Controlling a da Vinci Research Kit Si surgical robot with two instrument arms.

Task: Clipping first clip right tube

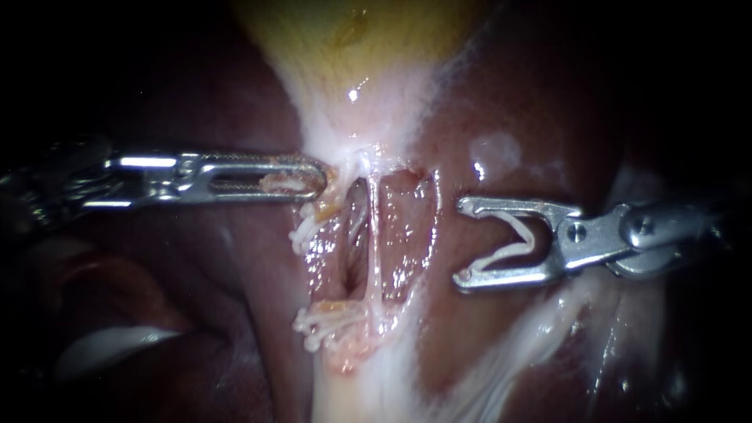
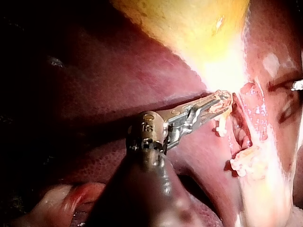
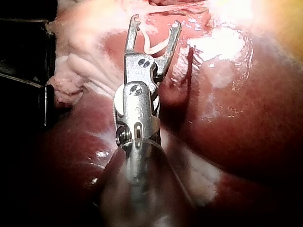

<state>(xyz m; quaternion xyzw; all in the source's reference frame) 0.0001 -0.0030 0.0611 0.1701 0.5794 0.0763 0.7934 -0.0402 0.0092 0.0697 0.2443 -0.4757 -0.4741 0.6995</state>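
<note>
Right of the opened window, the right instrument [image 1: 464, 241] hovers with its hand spread wide around an open clip [image 1: 509, 254], mouth aimed at the right tube [image 1: 373, 235] but clear of it. The left instrument [image 1: 317, 182], hand clamped on pale tissue [image 1: 345, 157] under the gallbladder [image 1: 352, 31], holds it sideways, likely to keep that tube taut and exposed. The tube's a thin, glistening white strand, bare, beside a neighbour carrying three fitted clips [image 1: 308, 227].

The left instrument [image 2: 222, 100] held its jaws closed on pale tissue [image 2: 226, 75] just below the yellow gallbladder [image 2: 189, 23]. One white clip [image 2: 220, 127] sat just beside its tip, two more clips [image 2: 242, 163] farther along, with dark red liver [image 2: 94, 75] around.
</note>
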